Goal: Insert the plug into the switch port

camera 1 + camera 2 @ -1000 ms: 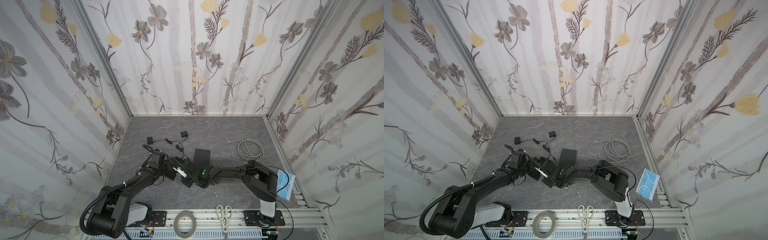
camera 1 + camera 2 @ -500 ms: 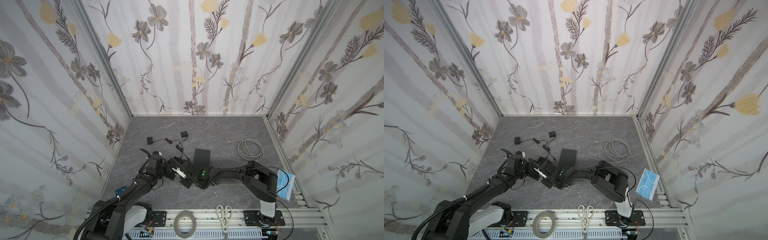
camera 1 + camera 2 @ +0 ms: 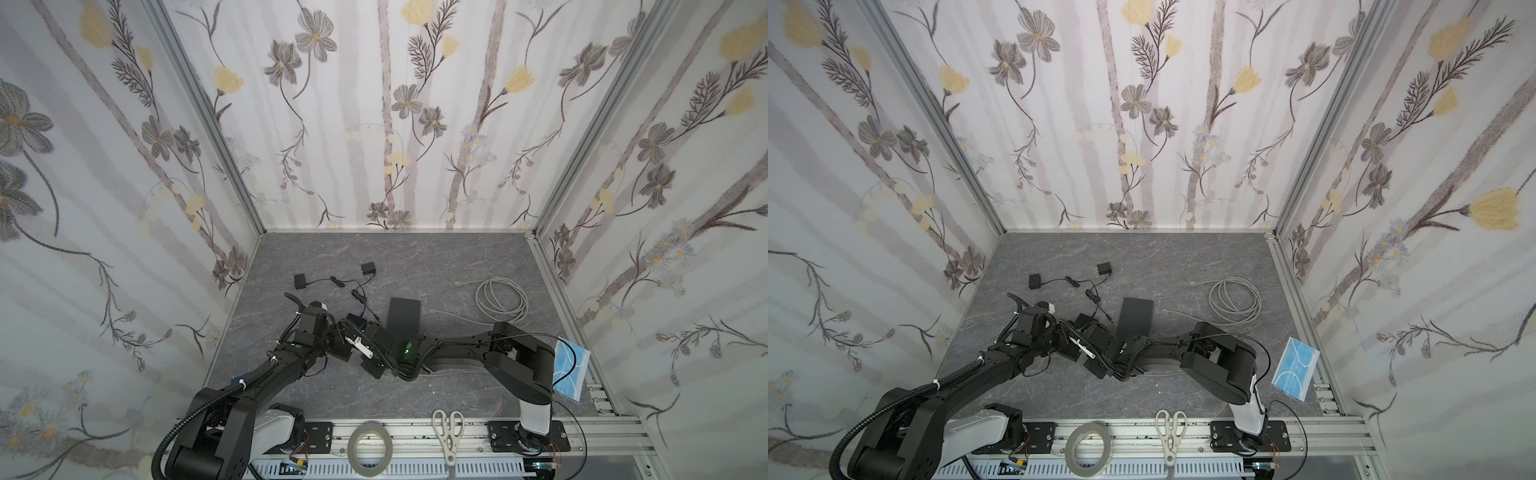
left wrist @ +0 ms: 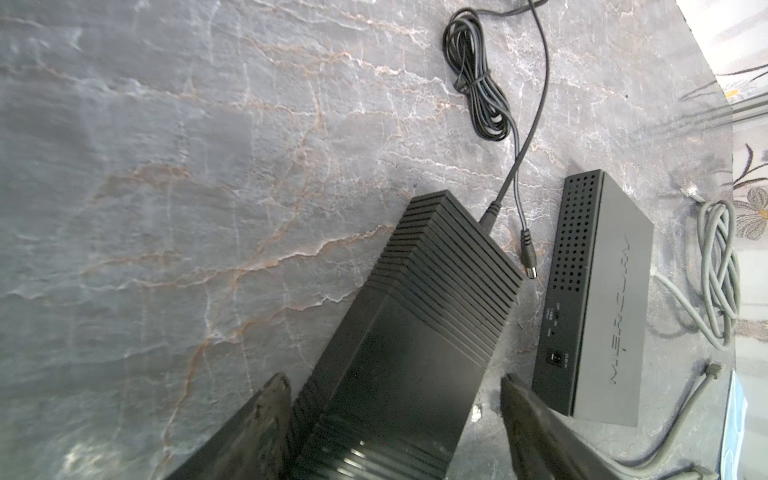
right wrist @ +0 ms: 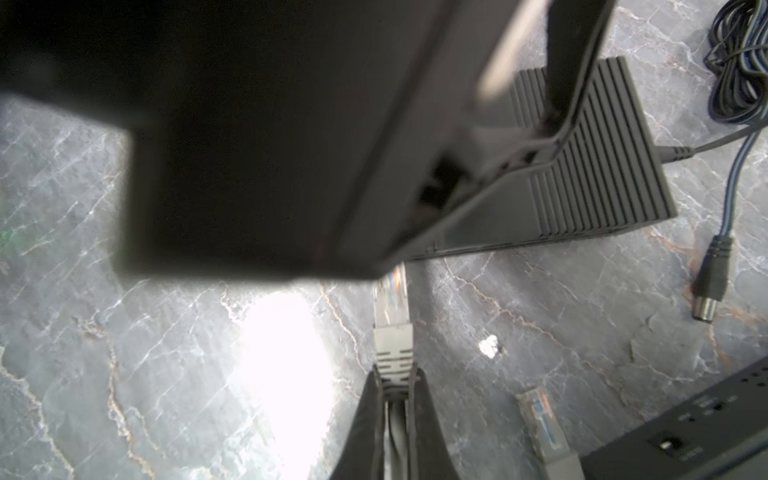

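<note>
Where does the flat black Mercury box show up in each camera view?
Top view: Mercury box mid-table, left of the grey cable coil.
Top view: same place, mid-table.
Left wrist: whole box, perforated side facing the ribbed box.
Right wrist: only one corner, at the frame edge.
Shared landmark: the barrel plug lying beside it.

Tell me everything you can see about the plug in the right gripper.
The plug is a clear network connector, coloured wires showing inside, with a gray ribbed boot behind it. The right gripper is shut on the boot, and the gray cable runs back between its fingers. The plug points out from the gripper, over the table. Its tip meets the edge of a blurred dark shape that hides any contact.
</note>
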Motion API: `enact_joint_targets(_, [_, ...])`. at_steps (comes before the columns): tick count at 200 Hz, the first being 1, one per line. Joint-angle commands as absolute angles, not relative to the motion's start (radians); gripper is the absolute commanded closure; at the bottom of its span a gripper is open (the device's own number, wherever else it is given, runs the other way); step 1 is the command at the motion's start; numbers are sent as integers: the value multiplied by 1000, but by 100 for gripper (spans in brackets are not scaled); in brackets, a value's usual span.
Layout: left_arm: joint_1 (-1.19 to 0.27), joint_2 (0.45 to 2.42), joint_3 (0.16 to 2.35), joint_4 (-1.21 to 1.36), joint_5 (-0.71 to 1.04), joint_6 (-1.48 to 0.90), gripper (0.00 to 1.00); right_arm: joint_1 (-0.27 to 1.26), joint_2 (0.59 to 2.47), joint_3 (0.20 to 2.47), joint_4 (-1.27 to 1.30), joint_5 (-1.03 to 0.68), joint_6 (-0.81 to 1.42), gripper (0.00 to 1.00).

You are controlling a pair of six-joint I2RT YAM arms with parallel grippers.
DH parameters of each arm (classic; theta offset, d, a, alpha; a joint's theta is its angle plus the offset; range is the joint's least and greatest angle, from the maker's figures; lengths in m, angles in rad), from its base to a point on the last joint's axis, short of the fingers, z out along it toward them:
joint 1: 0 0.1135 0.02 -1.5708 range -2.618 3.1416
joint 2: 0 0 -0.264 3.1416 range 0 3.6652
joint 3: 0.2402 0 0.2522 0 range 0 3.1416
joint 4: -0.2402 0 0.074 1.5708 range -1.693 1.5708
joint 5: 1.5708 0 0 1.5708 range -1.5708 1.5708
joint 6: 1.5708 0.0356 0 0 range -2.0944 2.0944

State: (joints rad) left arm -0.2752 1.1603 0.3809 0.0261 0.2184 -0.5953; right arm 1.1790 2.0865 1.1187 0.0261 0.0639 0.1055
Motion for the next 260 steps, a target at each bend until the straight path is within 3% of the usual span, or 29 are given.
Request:
enact_joint_targets(1, [-273,1155,382,44,211,-595,20,1184,2068,1095,30,90,125,98])
enact_joint_targets(260, [-273,1177,380,58,231,-601,20,1186,2154,1210,-8,70,109,97])
